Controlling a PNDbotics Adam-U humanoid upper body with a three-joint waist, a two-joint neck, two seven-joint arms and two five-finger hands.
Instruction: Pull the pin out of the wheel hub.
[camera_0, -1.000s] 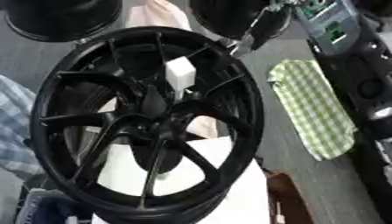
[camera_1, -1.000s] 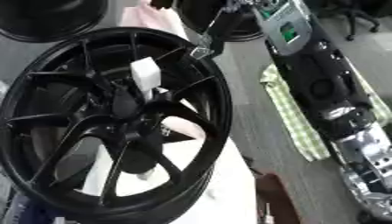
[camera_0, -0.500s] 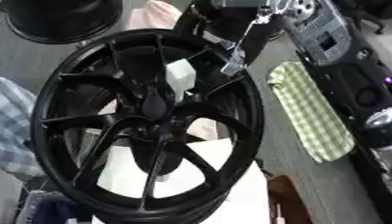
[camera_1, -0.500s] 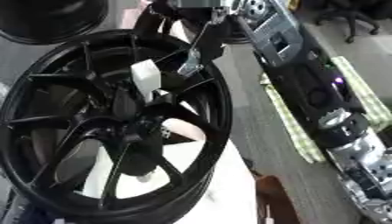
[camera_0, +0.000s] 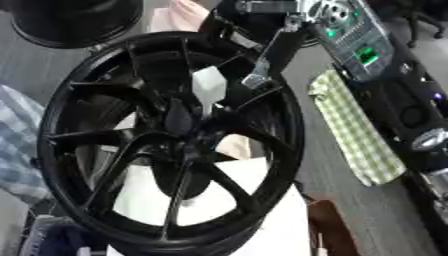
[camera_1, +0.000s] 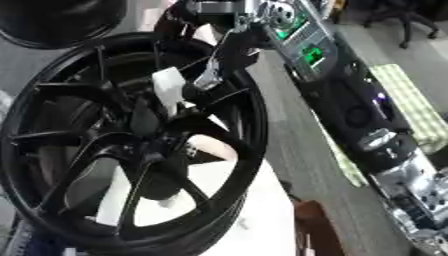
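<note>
1. The right hand (camera_0: 262, 60) is reaching in from above over the wheel (camera_0: 171, 140), its fingers (camera_0: 255, 79) pointing nearly sideways and open, holding nothing.
2. The white pin (camera_0: 208, 87) is standing in the hub (camera_0: 179, 120), just left of the fingertips, apart from them.
3. A checked cloth (camera_0: 354, 130) is lying to their right.

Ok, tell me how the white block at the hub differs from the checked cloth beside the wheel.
The white block is plain white; the checked cloth is green-and-white check. The block stands up out of the black wheel at its centre; the cloth lies flat on the floor, right of the rim. The block is much smaller.
</note>
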